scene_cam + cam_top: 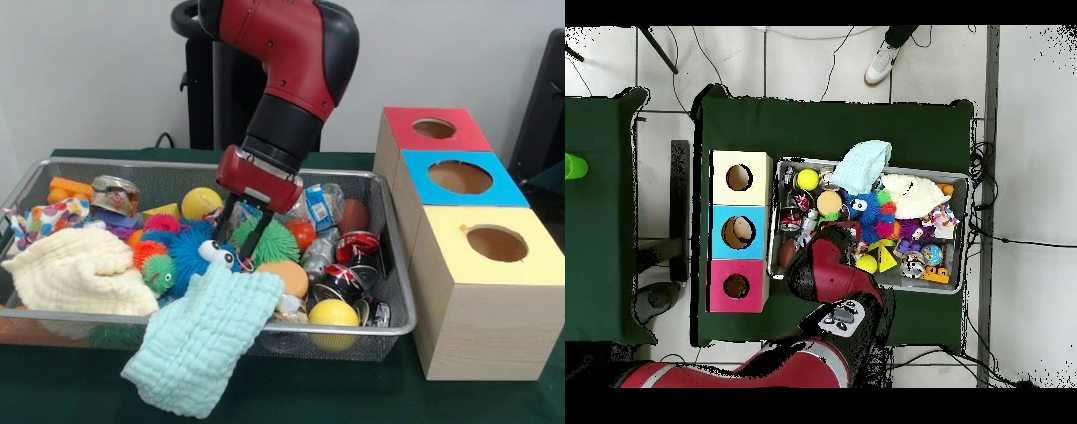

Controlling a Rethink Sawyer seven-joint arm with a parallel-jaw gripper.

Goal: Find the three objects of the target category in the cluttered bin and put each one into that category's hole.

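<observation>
A wire mesh bin holds mixed clutter. My gripper hangs open low over its middle, black fingers spread above a blue fuzzy toy with eyes and a green spiky ball; nothing is held. Around it lie yellow balls, an orange ball, a red ball and crushed cans. To the right stand three boxes with round holes: red, blue, yellow. In the overhead view the arm hides the gripper.
A light blue cloth hangs over the bin's front rim. A cream cloth covers the left corner. A labelled can and orange block sit far left. A person's shoe shows beyond the table.
</observation>
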